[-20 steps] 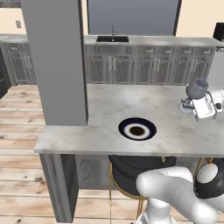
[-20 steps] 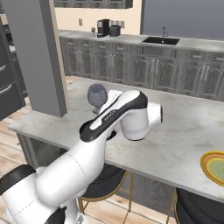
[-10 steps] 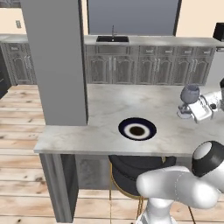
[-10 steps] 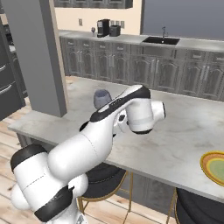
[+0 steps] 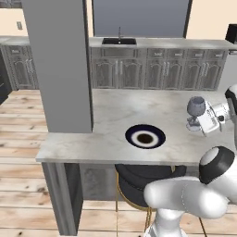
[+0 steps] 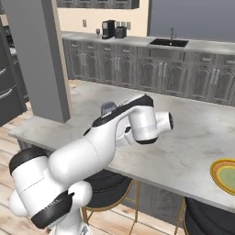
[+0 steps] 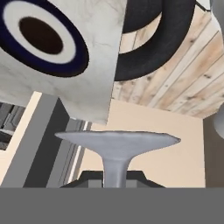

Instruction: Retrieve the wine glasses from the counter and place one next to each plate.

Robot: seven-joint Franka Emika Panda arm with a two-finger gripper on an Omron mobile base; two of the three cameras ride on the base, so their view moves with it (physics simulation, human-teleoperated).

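My gripper [image 5: 198, 121] is shut on the stem of a clear bluish-grey wine glass [image 5: 196, 107], held upright low over the marbled island top, to the right of the dark navy plate [image 5: 145, 137]. Whether the foot touches the stone I cannot tell. From the right base, the glass bowl [image 6: 109, 108] peeks out behind my forearm, and the yellow-orange plate [image 6: 224, 175] lies at the island's right edge. The hand view looks along the glass's stem to its round foot [image 7: 117, 141], with the navy plate [image 7: 39, 39] beyond it.
A grey pillar [image 5: 60, 65] stands on the island's left end. Black stools [image 5: 139, 178] sit under the near edge. The far counter [image 6: 137, 41] carries a sink [image 5: 119, 41] and a coffee machine [image 6: 108, 28], with a small stemmed thing [image 6: 97, 31] beside it.
My hand has carried the glass left and downward, closer to the island top and the navy plate. The elbow has swung along with it. The grip has stayed shut.
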